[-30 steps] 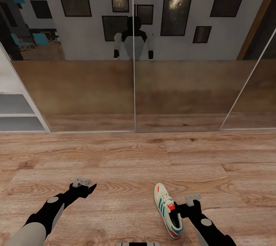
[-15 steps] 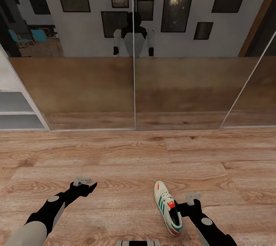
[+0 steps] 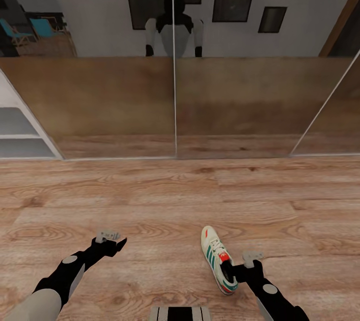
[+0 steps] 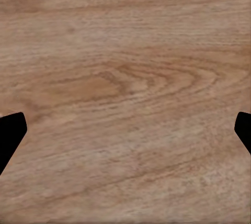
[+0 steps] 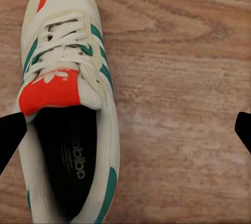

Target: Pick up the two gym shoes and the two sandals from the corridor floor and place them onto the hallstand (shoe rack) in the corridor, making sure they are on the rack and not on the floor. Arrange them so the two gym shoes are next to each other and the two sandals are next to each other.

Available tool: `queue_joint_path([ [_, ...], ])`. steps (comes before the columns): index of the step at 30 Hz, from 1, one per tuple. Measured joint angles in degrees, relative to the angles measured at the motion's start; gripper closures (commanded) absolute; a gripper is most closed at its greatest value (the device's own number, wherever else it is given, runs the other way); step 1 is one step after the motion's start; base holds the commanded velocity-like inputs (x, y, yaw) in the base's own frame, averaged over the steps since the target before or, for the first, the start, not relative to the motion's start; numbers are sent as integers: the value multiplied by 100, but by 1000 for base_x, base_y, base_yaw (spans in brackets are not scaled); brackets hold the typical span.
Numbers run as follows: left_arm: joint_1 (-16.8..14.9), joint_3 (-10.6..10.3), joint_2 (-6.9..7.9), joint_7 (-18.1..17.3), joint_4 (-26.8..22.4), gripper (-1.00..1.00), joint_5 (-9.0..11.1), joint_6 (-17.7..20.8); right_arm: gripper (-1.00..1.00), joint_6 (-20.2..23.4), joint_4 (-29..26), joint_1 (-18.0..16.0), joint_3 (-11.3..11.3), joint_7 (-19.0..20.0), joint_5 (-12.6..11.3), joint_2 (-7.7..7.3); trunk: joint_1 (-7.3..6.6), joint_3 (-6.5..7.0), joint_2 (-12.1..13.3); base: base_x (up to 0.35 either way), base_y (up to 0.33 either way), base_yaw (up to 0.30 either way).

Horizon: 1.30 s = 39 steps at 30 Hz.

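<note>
One gym shoe [image 3: 218, 260], white with green stripes and a red-orange tongue patch, lies on the wood-plank corridor floor [image 3: 200, 196], toe pointing away from me. My right gripper [image 3: 241, 272] hangs just right of its heel. In the right wrist view the shoe [image 5: 68, 103] sits under the left fingertip [image 5: 10, 135], and the fingers stand wide apart and open. My left gripper [image 3: 118, 245] hovers open over bare floor [image 4: 125, 93]. White-grey shelves of the hallstand [image 3: 17, 136] show at the far left. The other gym shoe and the sandals are out of view.
Mirrored sliding doors [image 3: 175, 101] stand straight ahead and reflect the floor, the framed pictures and my own body [image 3: 173, 36]. Their bottom track [image 3: 175, 157] runs across the floor. The front of my base [image 3: 180, 312] shows at the bottom edge.
The whole head view has shifted: doors and reflections slid upward and more of my base shows, so the camera moved. The shoe slid upward too; both grippers keep their places.
</note>
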Motion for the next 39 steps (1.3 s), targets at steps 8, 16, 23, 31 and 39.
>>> queue_joint_path([
  [8, 7, -1, 0, 0, -7, -100, 2, 0, -100, -8, 0, -1, -2, -1, 0, 0, 0, -24, 0, 0, 0, 0],
  [16, 8, -1, 1, -1, -9, -100, 2, 0, -100, -9, 1, -2, 7, -2, 0, 1, 0, -35, 0, 0, 0, 106],
  [23, 6, -1, 0, 0, -8, -100, 2, 0, -100, -9, 0, -1, 13, -2, 0, 6, 0, -46, 0, 0, 0, 102],
  [31, 1, -1, 0, 0, -7, -100, 2, 2, -100, -9, 0, 0, 4, -2, 0, 9, 0, -47, 0, 0, 0, 10],
  [39, -30, -2, -4, -8, -7, -100, 1, 8, -100, -9, 0, -1, -5, -2, 0, 1, 18, -238, -9, 0, 0, 0],
])
